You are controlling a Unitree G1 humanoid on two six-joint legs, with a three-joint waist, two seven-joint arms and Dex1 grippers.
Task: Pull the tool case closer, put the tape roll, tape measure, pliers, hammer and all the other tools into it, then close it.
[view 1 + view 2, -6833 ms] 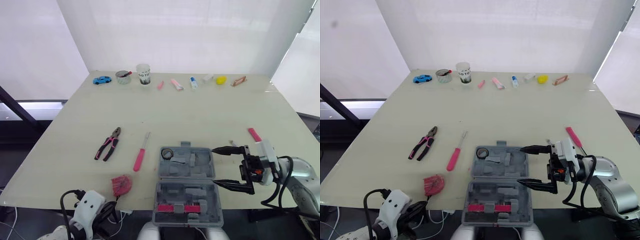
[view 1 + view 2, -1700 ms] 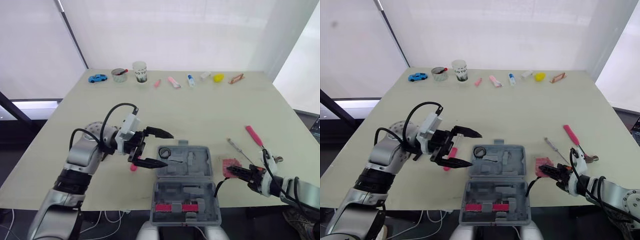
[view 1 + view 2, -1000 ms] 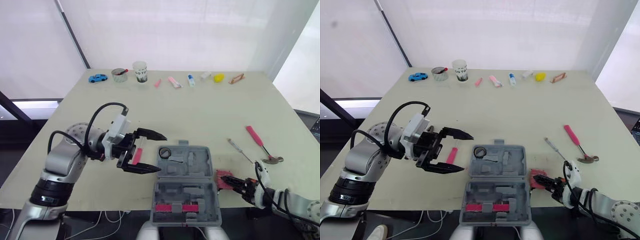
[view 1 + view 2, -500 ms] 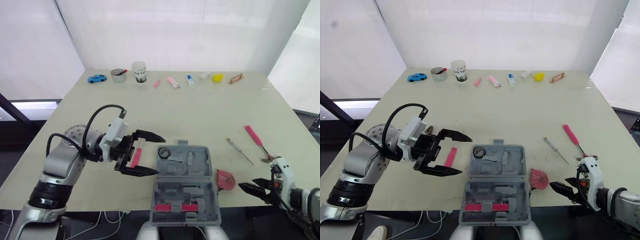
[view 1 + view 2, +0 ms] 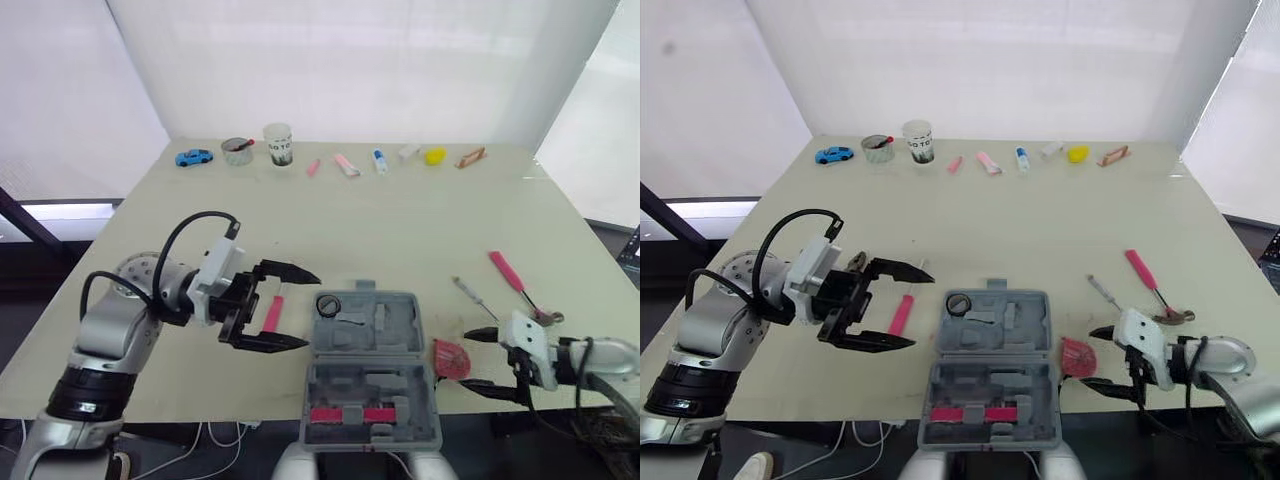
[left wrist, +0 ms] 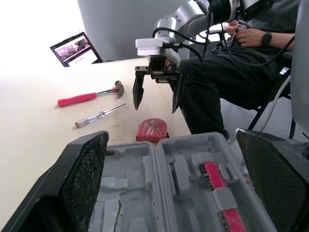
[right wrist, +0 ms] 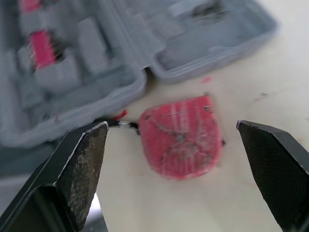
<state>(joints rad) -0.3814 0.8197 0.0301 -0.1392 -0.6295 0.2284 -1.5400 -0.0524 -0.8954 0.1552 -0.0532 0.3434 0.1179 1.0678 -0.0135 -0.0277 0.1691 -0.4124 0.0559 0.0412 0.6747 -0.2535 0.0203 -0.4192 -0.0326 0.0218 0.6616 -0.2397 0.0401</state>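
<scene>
R gripper (image 5: 468, 358) is hovering wide open at the tape measure (image 7: 181, 137) by the case (image 5: 370, 325), prob needs reaching in + squeezing. L gripper (image 5: 311, 310) is gaping too.

The tape measure (image 5: 450, 359) has gone from the near left of the tool case (image 5: 400, 322) to its right side. The right gripper (image 5: 468, 359), clamped on it 1 s ago, has let go and spread its 2 fingers wide just right of it. The left gripper (image 5: 310, 309) has backed slightly left, away from the case.
</scene>
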